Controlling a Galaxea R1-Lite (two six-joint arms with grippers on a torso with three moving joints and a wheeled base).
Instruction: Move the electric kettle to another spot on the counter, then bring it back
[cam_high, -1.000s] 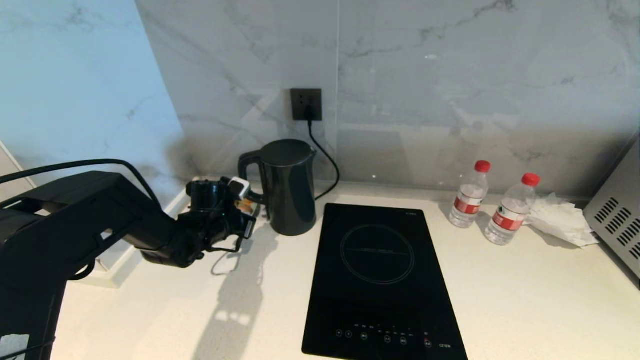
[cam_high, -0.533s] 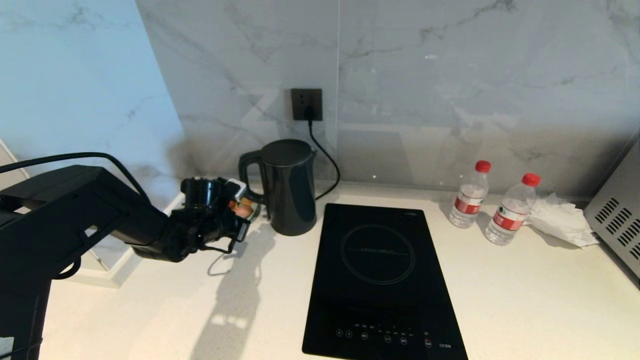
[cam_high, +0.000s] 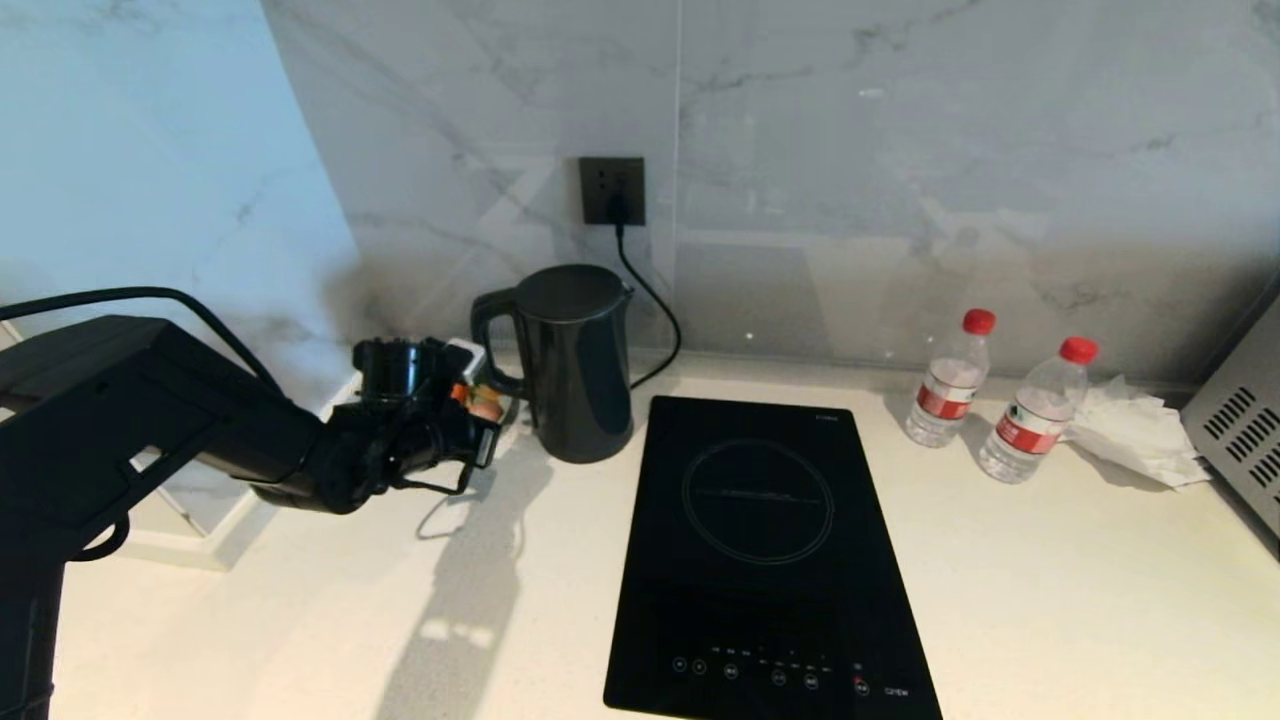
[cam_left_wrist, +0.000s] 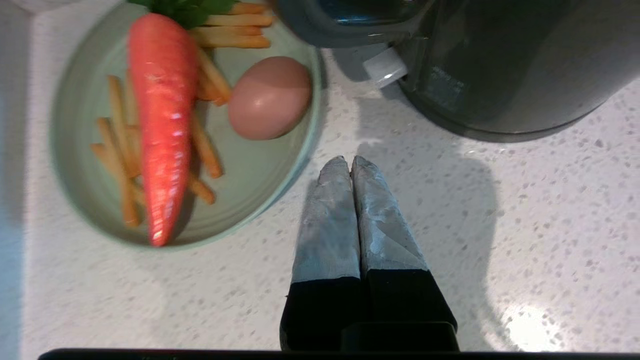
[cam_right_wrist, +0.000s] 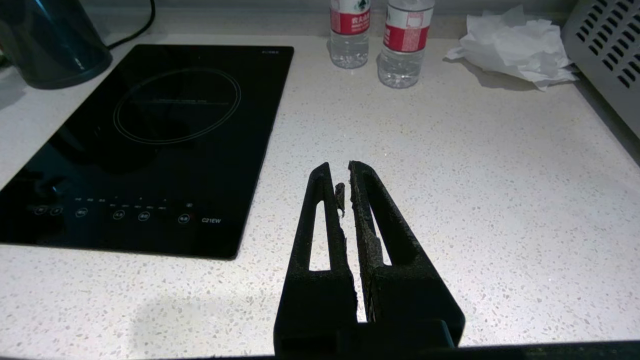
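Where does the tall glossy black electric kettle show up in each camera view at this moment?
Head view: tall glossy black electric kettle stands left of centre, by the grey-veined marble wall.
Left wrist view: only its lower body and handle show, beyond the shut left pincer.
Right wrist view: only its lower body shows, in a corner.
Shared landmark: the off-white speckled stone counter under the kettle.

Speckled counter (cam_high: 1050, 600) under kettle (cam_high: 578, 365), hob (cam_high: 760, 560), bottles (cam_high: 945, 380), plate (cam_left_wrist: 260, 175).

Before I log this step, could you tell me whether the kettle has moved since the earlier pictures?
No. The kettle keeps its place beside the hob's back left corner; only the camera view has shifted.
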